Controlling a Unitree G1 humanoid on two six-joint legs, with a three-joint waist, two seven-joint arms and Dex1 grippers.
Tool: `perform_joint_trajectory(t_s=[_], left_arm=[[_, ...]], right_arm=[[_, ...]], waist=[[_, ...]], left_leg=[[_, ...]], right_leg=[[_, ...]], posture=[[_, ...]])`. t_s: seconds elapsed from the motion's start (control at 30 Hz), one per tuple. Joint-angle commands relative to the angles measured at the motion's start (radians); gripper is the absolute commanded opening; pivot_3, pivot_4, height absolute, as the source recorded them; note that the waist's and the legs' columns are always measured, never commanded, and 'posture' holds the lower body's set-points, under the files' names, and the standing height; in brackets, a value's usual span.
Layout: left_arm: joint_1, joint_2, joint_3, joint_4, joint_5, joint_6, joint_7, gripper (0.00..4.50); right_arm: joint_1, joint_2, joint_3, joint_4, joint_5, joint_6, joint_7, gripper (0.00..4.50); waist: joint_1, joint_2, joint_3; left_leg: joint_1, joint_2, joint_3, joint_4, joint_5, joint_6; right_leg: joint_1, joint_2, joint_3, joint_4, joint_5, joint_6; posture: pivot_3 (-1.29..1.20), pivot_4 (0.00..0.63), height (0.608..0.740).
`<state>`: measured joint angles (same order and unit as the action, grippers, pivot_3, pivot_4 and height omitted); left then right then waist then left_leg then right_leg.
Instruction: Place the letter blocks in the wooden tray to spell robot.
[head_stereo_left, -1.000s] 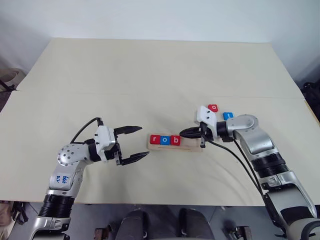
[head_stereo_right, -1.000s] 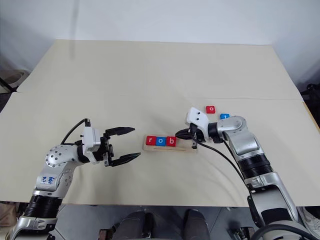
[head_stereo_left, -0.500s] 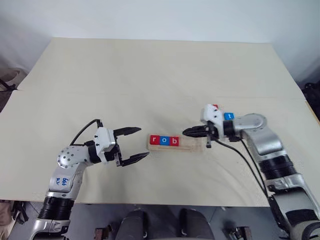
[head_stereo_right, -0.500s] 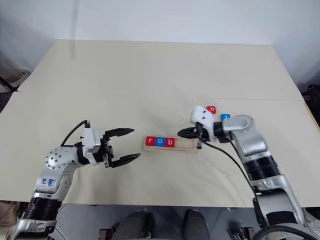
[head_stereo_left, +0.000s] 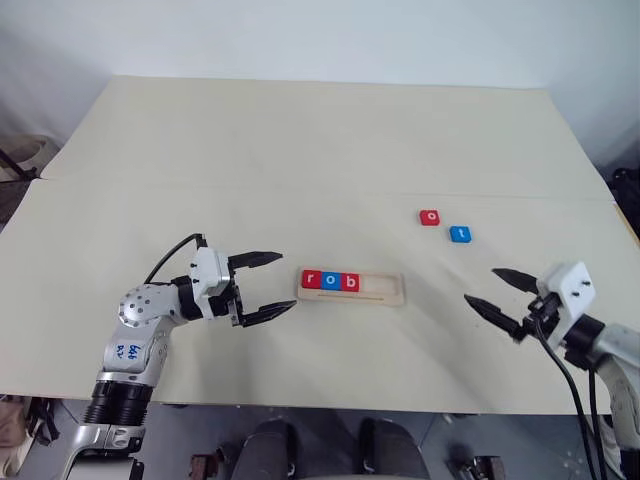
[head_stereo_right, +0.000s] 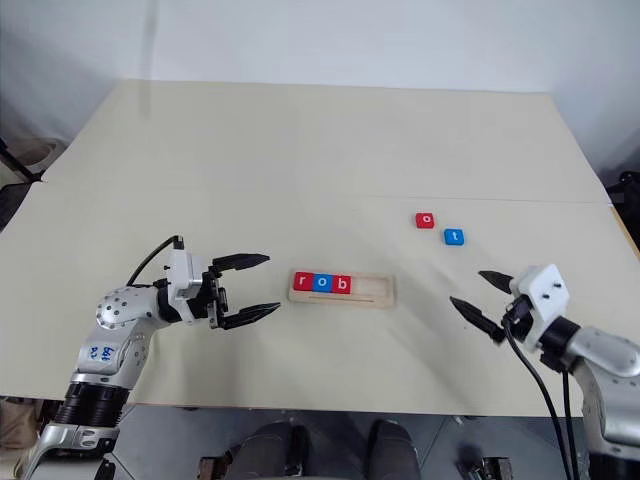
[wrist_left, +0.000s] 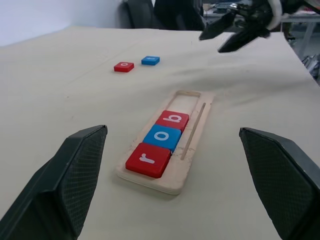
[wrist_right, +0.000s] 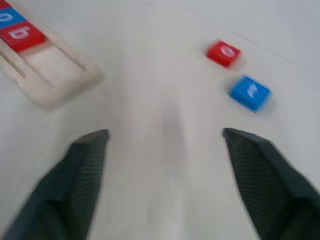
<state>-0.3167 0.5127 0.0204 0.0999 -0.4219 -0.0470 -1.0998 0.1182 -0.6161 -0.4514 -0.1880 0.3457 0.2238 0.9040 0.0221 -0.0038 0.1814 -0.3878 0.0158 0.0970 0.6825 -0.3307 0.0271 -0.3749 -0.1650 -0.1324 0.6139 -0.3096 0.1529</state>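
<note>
Near edge of the table: right gripper at the near right, black fingers spread wide, nothing between them, tips aimed left toward the middle. It sits well apart from the tray and from the loose blocks.

Left gripper at the near left, fingers also spread, holding nothing, tips pointing right at the tray's left end, just short of it and not touching.

Wooden tray lies flat near the table's centre, long side running left to right. Three letter blocks sit in its left part, side by side and touching: red "r" block at the left end, blue "o" block next, red "b" block third. The right part of the tray is bare wood; a thin groove runs along its near side.

Farther back and to the right, two blocks lie loose on the table, outside the tray: red "o" block and, just right of it and slightly nearer, blue "t" block. They are near each other but not touching.

Table surface is pale beige, with a seam running left to right across it beyond the tray.
</note>
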Motion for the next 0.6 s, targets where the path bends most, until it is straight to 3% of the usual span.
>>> perform_joint_trajectory(t_s=[0.03, 0.3, 0.6], left_arm=[[-0.033, -0.008, 0.010, 0.036, -0.003, -0.024, -0.017, 4.50], [-0.070, -0.013, 0.008, 0.077, 0.003, -0.039, -0.042, 4.50], [-0.059, -0.011, 0.015, 0.040, 0.008, -0.043, -0.023, 4.50]], right_arm=[[0.109, 0.060, -0.106, -0.039, 0.038, -0.099, -0.046, 4.48], [0.160, 0.102, -0.108, -0.034, 0.077, -0.149, -0.092, 4.48], [-0.217, -0.007, 0.088, 0.051, 0.051, 0.203, -0.231, 4.48]], waist=[[0.002, 0.000, 0.000], [-0.008, 0.001, 0.000], [-0.024, 0.001, -0.001]], left_leg=[[0.000, 0.000, 0.000, 0.000, 0.000, 0.000], [0.001, 0.000, 0.000, 0.000, 0.000, 0.000], [0.001, 0.001, 0.000, 0.000, 0.000, 0.000]], right_leg=[[0.000, 0.000, 0.000, 0.000, 0.000, 0.000], [0.000, 0.000, 0.001, 0.001, 0.000, 0.000], [0.000, 0.000, 0.001, 0.003, 0.000, -0.001]], posture=[[0.00, 0.150, 0.740], [0.00, 0.150, 0.740], [0.00, 0.150, 0.740]])
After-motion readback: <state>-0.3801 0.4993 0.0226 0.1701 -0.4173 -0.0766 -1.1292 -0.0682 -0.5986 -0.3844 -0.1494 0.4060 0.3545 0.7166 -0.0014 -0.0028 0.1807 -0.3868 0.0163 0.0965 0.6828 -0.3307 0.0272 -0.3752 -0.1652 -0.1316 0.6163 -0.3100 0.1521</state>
